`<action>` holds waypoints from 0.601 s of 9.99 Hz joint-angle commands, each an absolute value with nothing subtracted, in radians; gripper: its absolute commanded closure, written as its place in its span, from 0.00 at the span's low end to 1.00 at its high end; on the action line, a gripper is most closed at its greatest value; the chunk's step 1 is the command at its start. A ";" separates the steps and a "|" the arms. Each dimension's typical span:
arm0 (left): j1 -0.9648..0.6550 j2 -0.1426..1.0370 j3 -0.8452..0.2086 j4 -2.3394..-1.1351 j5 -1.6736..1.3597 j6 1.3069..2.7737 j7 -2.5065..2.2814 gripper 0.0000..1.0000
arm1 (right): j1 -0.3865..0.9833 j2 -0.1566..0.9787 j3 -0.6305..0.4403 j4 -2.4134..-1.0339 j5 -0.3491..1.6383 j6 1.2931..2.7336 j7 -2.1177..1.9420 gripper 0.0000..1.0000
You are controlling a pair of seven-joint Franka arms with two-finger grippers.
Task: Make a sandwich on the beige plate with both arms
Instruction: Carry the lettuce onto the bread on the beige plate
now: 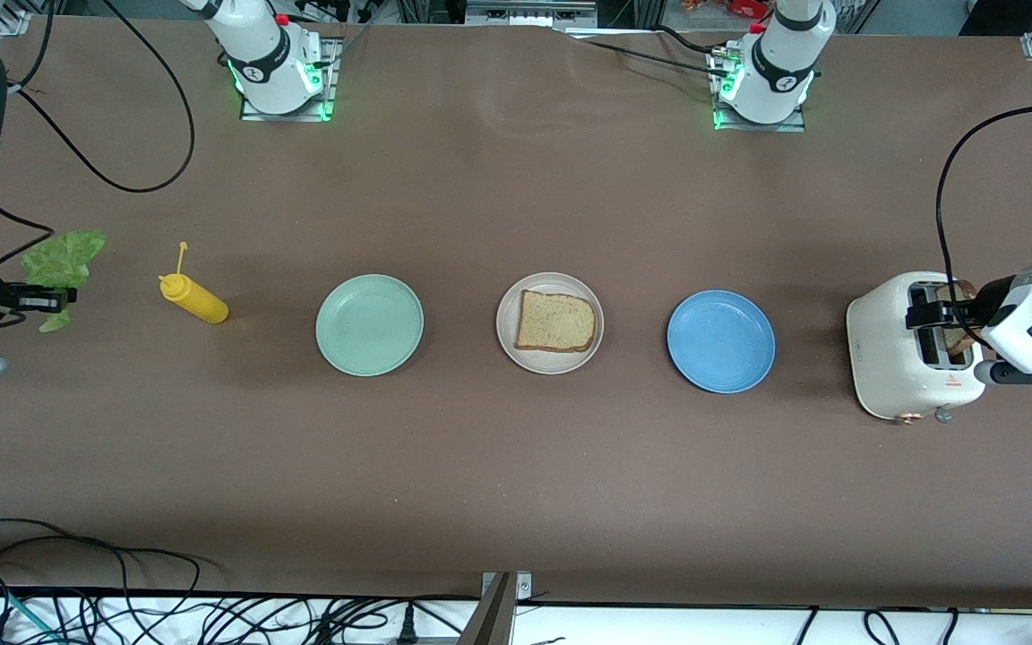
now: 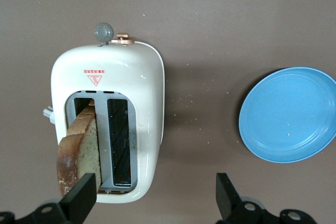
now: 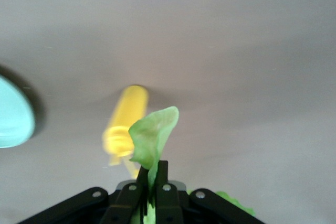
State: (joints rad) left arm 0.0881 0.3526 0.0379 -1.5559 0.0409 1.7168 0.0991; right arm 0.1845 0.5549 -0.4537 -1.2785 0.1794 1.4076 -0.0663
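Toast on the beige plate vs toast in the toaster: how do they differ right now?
The toast on the beige plate lies flat; the toast in the toaster stands on edge, sticking out of a slot. The plate slice has no gripper near it; the toaster slice sits under the open left gripper, one finger right beside it. The plate slice shows its face, the toaster slice mostly crust and edge. Both are tan-brown with darker crusts.

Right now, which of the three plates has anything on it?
The beige plate, the middle one of the row: it carries one toast slice. The mint green plate and the blue plate beside it hold nothing.
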 commanded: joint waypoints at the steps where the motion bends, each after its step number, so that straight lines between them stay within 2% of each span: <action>1: 0.083 0.357 0.035 -1.537 0.072 1.698 0.087 0.00 | 0.340 0.546 -0.460 -1.233 0.260 1.371 0.206 1.00; 3: 0.083 0.359 0.034 -1.537 0.074 1.698 0.087 0.00 | 0.485 0.554 -0.456 -1.232 0.360 1.423 0.512 1.00; 6: 0.081 0.359 0.034 -1.539 0.074 1.698 0.087 0.00 | 0.668 0.616 -0.437 -1.233 0.542 1.651 0.938 1.00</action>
